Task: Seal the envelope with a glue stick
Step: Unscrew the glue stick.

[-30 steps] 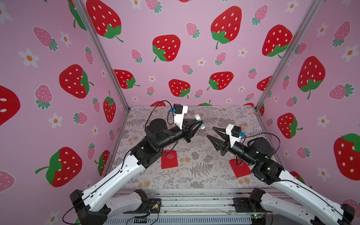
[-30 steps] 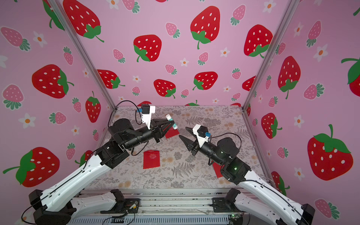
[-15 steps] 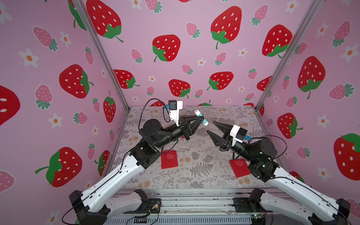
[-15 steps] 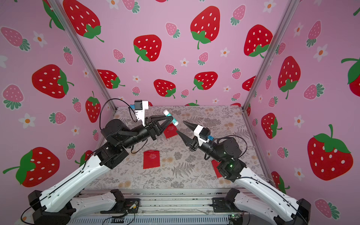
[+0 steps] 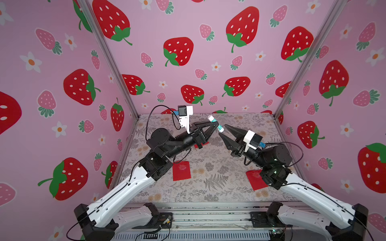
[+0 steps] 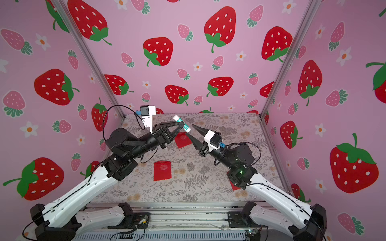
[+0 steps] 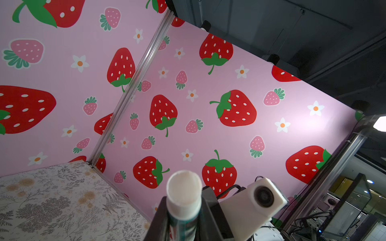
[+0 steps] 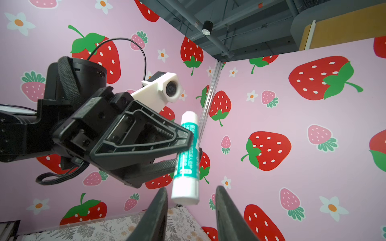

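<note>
Between the closed fingers of the left tool, raised above the surface: the glue stick, a white tube with a teal label band. It is clamped across that band and tilted. The short white end points up toward the back wall. The longer white end points down toward the right tool. The left wrist view shows the tube end-on, a round whitish face rising between the black fingers.

Right tool: also aloft, meeting the left one tip to tip over the middle of the surface. Its jaws are parted narrowly, one finger on each side of the stick's lower white end. In the right wrist view the fingers flank that end. A clear gap shows on one side and the other side is very close. Whether either finger touches the stick cannot be told.

Fittings: left wrist camera and right wrist camera, each in a white housing behind its tool.

Surface: covered in a grey and tan floral print. Three flat red items lie on it.
- Middle red envelope: fully in view, near the left arm's elbow.
- Far red envelope: below the two tools, and partly hidden by the left tool in a top view.
- Right red envelope: partly under the right arm.

All three envelopes lie well apart from the glue stick.

Enclosure: pink strawberry-print walls on three sides.
</note>
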